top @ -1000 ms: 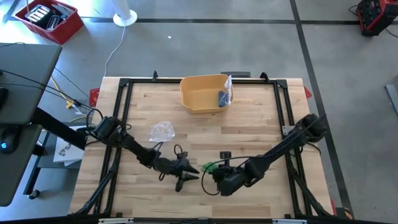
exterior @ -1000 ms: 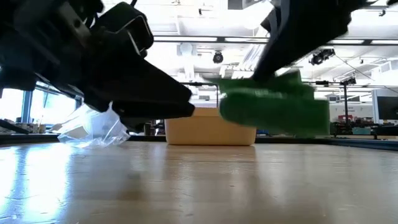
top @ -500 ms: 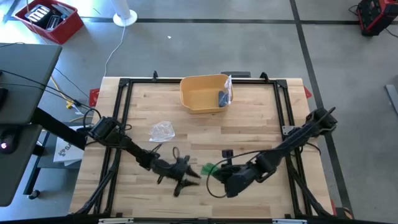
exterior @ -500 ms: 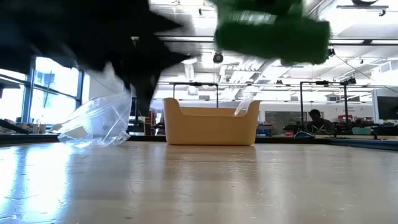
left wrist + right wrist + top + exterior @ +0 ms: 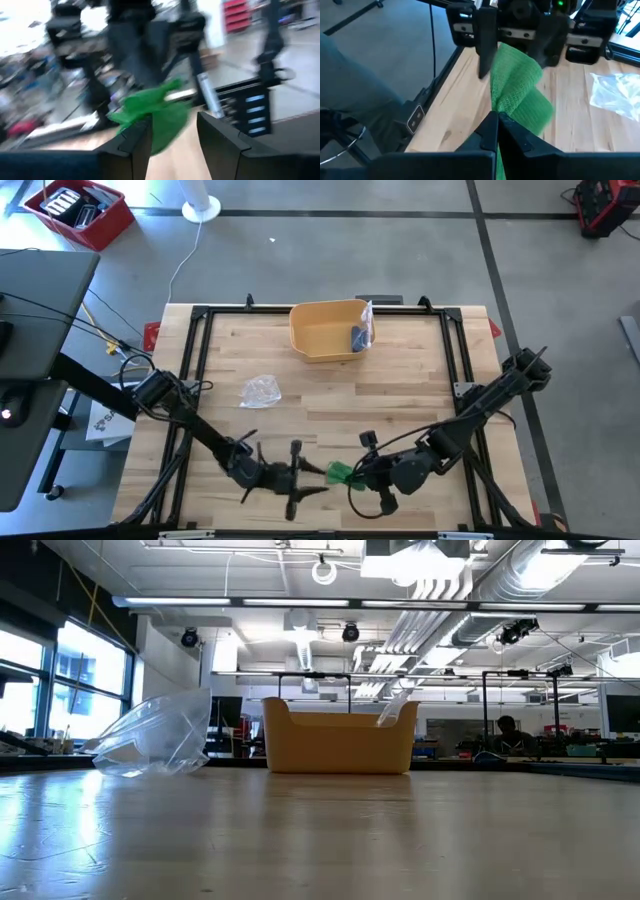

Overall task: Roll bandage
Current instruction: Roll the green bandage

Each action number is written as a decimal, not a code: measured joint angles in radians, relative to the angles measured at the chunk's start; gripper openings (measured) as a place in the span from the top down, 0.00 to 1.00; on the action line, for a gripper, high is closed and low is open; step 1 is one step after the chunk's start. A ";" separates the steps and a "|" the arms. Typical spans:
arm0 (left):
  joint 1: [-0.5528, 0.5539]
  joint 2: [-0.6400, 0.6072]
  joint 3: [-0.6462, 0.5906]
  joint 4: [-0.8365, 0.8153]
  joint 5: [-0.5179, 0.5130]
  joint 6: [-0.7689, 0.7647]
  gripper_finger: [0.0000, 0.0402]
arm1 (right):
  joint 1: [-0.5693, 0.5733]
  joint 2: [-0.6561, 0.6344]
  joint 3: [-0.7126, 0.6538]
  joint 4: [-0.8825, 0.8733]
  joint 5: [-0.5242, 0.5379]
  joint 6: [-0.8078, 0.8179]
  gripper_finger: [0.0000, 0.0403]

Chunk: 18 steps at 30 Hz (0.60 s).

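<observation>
High view shows the green woven elastic bandage (image 5: 340,473) lifted near the table's front edge, pinched at one end by my right gripper (image 5: 362,472), whose fingers are clamped tight on the cloth. In the right wrist view the loose green length (image 5: 516,92) stands out ahead of my closed fingertips, so I judge I hold it by the end to keep the strip taut and off the wood for rolling. My left gripper (image 5: 306,477) sits just beside the bandage's free end, facing the right one; its two dark fingers (image 5: 136,141) stand apart with the green cloth (image 5: 155,112) ahead of the gap, gripping nothing. I take that spread as readiness to take a fresh hold on the free end.

Farther back on the pale wooden table (image 5: 420,370) lie a crumpled clear plastic bag (image 5: 260,390) and a yellow plastic bin (image 5: 325,330), both well apart from my hands and out of the way.
</observation>
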 joint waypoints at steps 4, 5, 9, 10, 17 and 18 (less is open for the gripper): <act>-0.002 0.000 0.044 -0.139 -0.168 -0.103 0.60 | -0.001 0.000 0.000 0.000 -0.003 -0.004 1.00; -0.004 0.000 0.045 -0.158 -0.190 -0.123 0.60 | -0.001 0.000 0.000 -0.001 -0.003 -0.005 1.00; -0.008 0.000 0.046 -0.175 -0.187 -0.189 0.59 | -0.001 0.000 0.000 -0.003 -0.003 -0.006 1.00; -0.007 0.000 0.046 -0.175 -0.179 -0.196 0.59 | -0.001 0.000 0.000 -0.003 -0.003 -0.006 1.00; 0.022 0.000 0.046 -0.170 -0.028 -0.247 0.59 | -0.001 0.000 0.000 -0.003 -0.003 -0.006 1.00; 0.028 0.000 0.046 -0.170 -0.016 -0.264 0.59 | -0.001 0.000 0.000 -0.003 -0.003 -0.006 1.00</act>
